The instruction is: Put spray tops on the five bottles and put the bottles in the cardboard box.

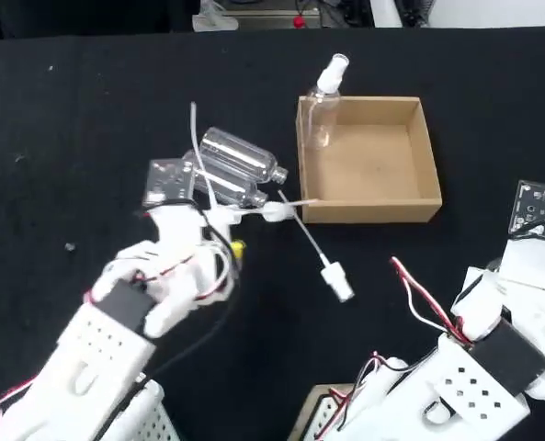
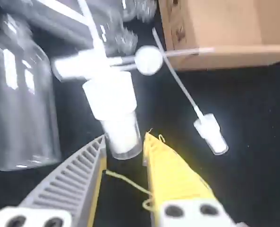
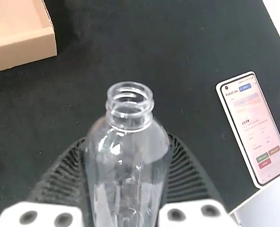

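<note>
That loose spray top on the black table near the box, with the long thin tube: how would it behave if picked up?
Probably light: the loose spray top looks like a small plastic piece. Its tube is long and very thin, so it would likely flex and wag about. Gripped at its thick end, the tube may swing wide.

Robotics lab bench. Desk (image 1: pixel 61 110) draped in black cloth. Left arm (image 1: pixel 97 340) and right arm (image 1: pixel 493 367): white perforated shells, loose red wiring. Smartphone (image 3: pixel 253 127) at the cloth's edge. Cables (image 1: pixel 300 16) behind the desk.
</note>
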Controlling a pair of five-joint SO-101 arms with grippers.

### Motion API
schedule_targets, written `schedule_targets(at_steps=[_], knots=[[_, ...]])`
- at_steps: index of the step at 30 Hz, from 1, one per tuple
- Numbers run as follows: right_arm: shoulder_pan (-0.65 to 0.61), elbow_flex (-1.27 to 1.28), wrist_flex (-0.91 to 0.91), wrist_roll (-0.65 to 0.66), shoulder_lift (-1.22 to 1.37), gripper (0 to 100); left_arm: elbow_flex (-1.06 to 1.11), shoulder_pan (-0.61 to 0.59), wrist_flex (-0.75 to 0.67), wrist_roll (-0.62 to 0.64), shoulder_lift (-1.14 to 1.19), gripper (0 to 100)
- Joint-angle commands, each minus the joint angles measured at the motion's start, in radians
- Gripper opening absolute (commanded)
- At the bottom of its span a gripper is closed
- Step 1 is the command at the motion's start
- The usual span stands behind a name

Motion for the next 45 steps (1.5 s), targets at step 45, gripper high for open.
schedule_targets(at_steps=[45], knots=[[-1.25, 0.242, -0.269, -0.322, -0.015, 1.2, -0.387, -1.038, 0.654, -0.953, 0.5, 29]])
